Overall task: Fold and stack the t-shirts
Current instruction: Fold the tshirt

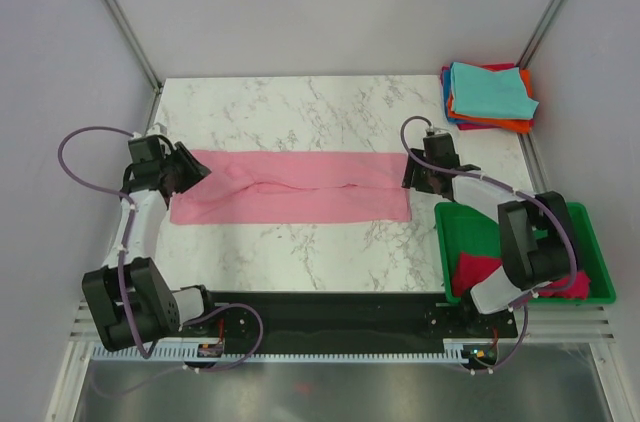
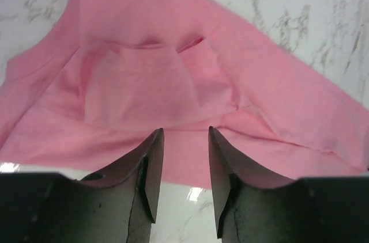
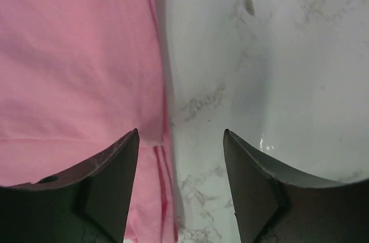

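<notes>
1. Showing a light pink t-shirt (image 1: 290,187) lying flat on the table (image 1: 300,252), folded into a long band running left to right, with a crease line along its middle.
2. Hovering the left end effector (image 1: 188,174) at the left end of the light pink t-shirt, its fingers (image 2: 151,162) standing a narrow gap apart and gripping nothing, with pink cloth showing through the gap in the left wrist view.
3. Hovering the right end effector (image 1: 413,178) at the right end of the light pink t-shirt, spread wide and empty, one finger (image 3: 109,185) hanging over the hem and the other over bare marble just beyond it.
4. Showing a stack of folded t-shirts (image 1: 488,94) well beyond the right end of the light pink t-shirt, teal lying on top, with orange, blue and red edges peeking out underneath.
5. Showing a green bin (image 1: 598,260) nearer than the right end of the light pink t-shirt and off to its right, holding a crumpled magenta t-shirt (image 1: 476,268) partly hidden behind the right arm.
</notes>
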